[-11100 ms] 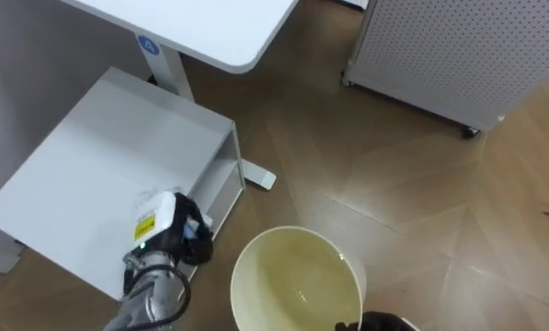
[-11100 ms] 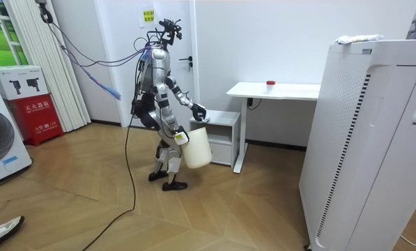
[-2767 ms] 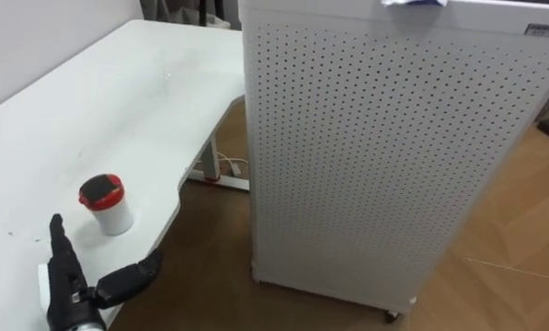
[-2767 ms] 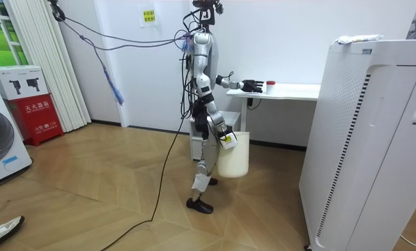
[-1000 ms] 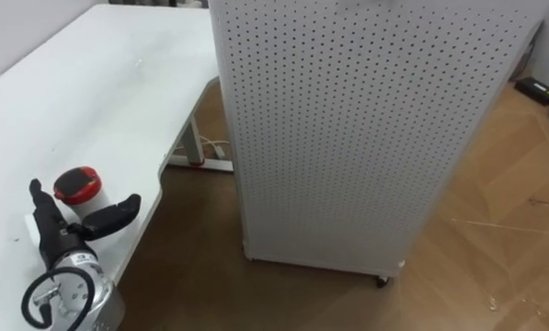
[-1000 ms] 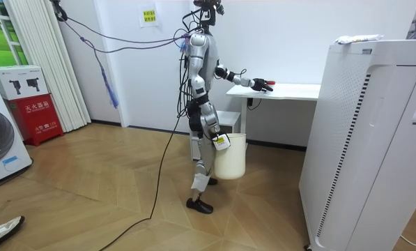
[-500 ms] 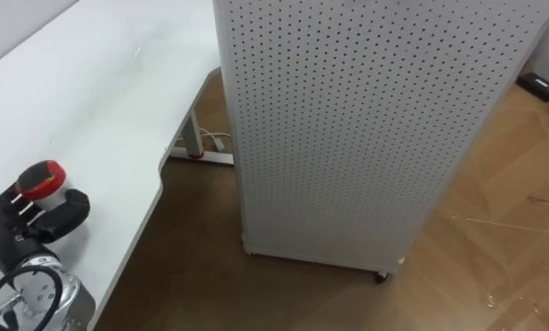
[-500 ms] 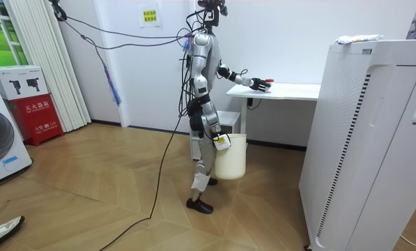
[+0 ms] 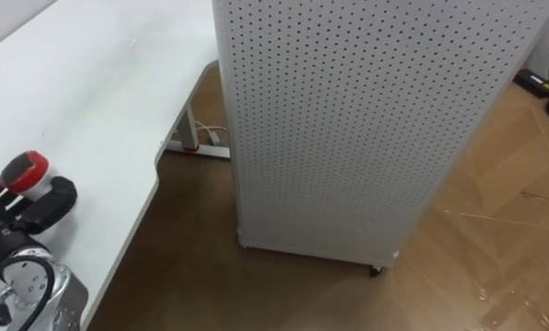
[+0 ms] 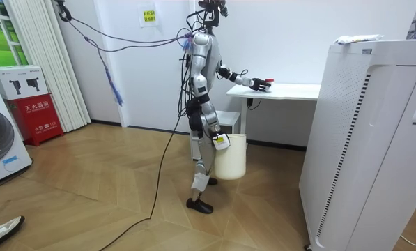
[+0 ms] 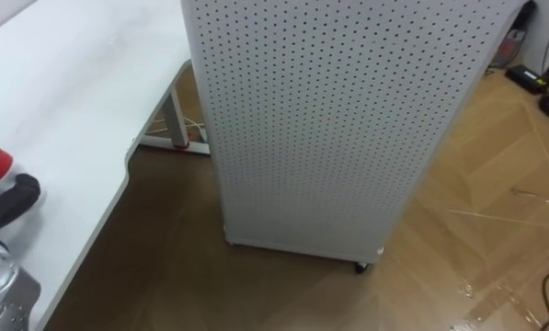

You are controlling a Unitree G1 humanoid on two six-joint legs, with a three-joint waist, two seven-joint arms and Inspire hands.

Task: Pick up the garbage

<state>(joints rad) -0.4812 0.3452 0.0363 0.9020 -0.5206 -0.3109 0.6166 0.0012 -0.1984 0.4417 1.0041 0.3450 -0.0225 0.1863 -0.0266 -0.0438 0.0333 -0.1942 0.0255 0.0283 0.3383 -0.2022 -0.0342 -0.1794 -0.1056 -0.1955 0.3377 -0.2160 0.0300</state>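
In the left eye view, the cup (image 9: 24,172) with its red lid is seen at nine o'clock, standing near the edge of the desk (image 9: 90,101). It is clasped by the left hand (image 9: 40,204), whose fingers are curled round its body below the lid. The step in hand is judged to be the lift. The cup should be raised straight up and kept upright until it is clear of the desk. The grip should stay firm but not crushing, since a light cup is likely to buckle. The cabinet (image 9: 348,129) stands at one o'clock, well apart, so no hindrance is expected there.

In the room view, the robot is seen standing at the desk's nine o'clock end. A bucket (image 10: 232,157) hangs low by its right hand (image 10: 219,137); how that hand holds it cannot be told. The cup should be carried back and down over the bucket's mouth before release.

In the right eye view, the lid and part of the cup's body show at nine o'clock, above the curled fingers.
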